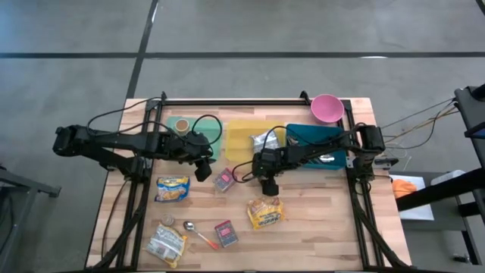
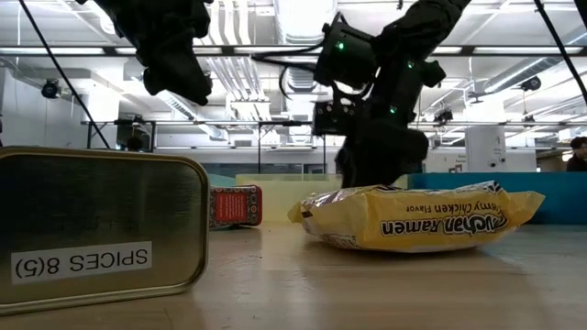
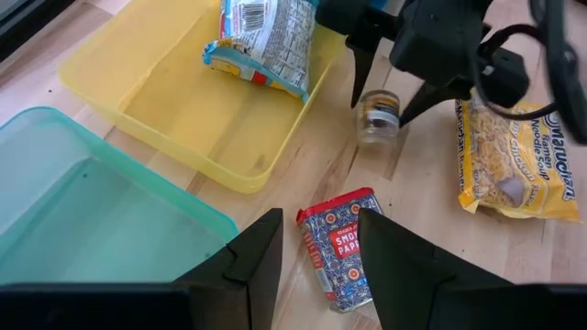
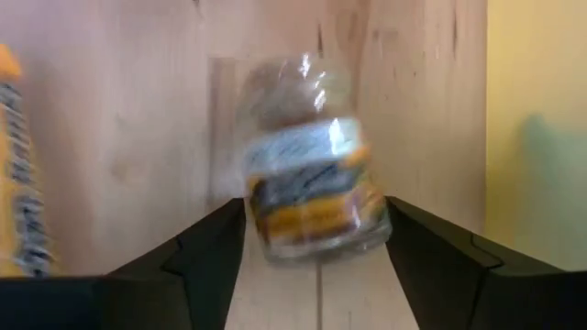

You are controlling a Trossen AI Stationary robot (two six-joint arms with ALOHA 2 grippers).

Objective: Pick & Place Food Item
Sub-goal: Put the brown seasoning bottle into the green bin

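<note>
One snack bag (image 3: 266, 37) is in the yellow tray (image 3: 165, 101). The right gripper (image 4: 312, 247) is spread wide around a small jar (image 4: 307, 188), not squeezing it yet. Many foods still wait.

We see bright, even light from ceiling strips in the room beyond, leaving only soft shadows on the table (image 1: 303, 243). In the right wrist view the small jar (image 4: 307, 188) is smeared with blur, its label unreadable. In the low view the tin (image 2: 96, 225) at nine o'clock looms soft-edged, and the arms above are dark silhouettes against the lights.
</note>
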